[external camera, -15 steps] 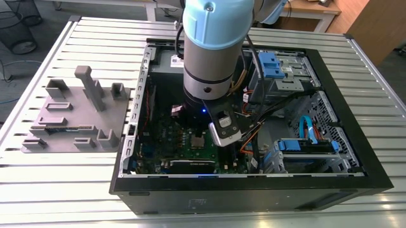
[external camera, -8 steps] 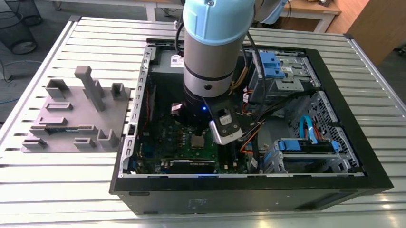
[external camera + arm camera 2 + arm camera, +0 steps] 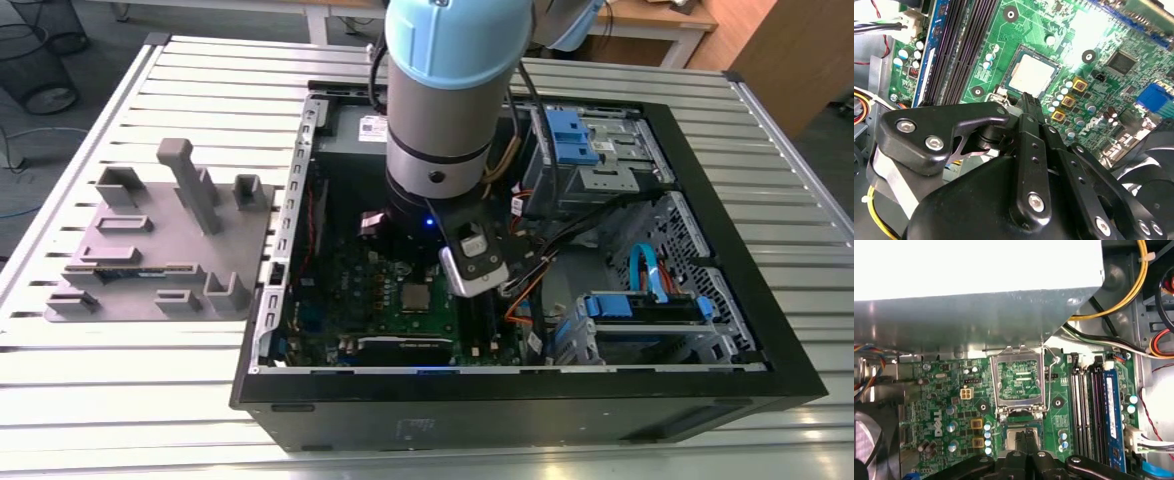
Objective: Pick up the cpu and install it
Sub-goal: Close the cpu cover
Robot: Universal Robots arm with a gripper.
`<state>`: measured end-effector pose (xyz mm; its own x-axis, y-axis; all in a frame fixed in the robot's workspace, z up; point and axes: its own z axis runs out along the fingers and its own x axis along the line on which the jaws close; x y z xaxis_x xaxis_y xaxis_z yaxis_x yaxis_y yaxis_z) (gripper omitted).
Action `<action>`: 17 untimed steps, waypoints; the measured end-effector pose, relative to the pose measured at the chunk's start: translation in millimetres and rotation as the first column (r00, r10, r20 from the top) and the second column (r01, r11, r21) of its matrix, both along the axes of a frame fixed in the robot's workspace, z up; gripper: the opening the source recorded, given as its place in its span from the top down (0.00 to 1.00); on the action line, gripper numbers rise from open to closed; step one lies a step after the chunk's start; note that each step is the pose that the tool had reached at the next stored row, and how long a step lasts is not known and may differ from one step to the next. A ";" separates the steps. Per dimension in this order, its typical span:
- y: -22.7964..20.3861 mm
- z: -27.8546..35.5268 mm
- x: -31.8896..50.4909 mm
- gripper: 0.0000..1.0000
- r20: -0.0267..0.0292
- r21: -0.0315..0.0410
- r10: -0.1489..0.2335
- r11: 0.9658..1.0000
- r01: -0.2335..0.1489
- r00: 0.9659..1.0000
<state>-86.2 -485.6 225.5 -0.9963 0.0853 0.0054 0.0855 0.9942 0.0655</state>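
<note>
The cpu (image 3: pixel 1032 75) is a silvery square chip lying flat in its socket on the green motherboard (image 3: pixel 1094 85). It shows in the exterior view as a small grey square (image 3: pixel 416 296) among the board's parts. My gripper (image 3: pixel 1029 98) hangs just above the chip's far edge, its black fingers pressed together and empty. In the first wrist view the fingertips (image 3: pixel 1026 435) cover the middle of the cpu (image 3: pixel 1013 440). The socket's metal load frame (image 3: pixel 1019 381) stands flipped open behind it.
The open black PC case (image 3: pixel 747 300) lies on a slatted metal table. Dark memory slots (image 3: pixel 1089 405) run beside the socket, with a fan (image 3: pixel 869 440) on the other side. Cables (image 3: pixel 1134 290) and blue drive bays (image 3: pixel 641 305) crowd the case. A grey fixture plate (image 3: pixel 160 240) sits at the exterior view's left.
</note>
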 end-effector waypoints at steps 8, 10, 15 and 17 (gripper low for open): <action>7.0 -2.2 10.3 0.89 0.000 0.000 0.000 1.000 0.000 1.000; 8.3 -2.4 13.9 0.89 0.000 0.000 0.000 1.000 0.000 1.000; 10.8 -2.7 22.1 0.89 0.000 0.000 0.000 1.000 0.000 1.000; 12.2 -2.9 25.7 0.89 0.000 0.000 0.000 1.000 0.000 1.000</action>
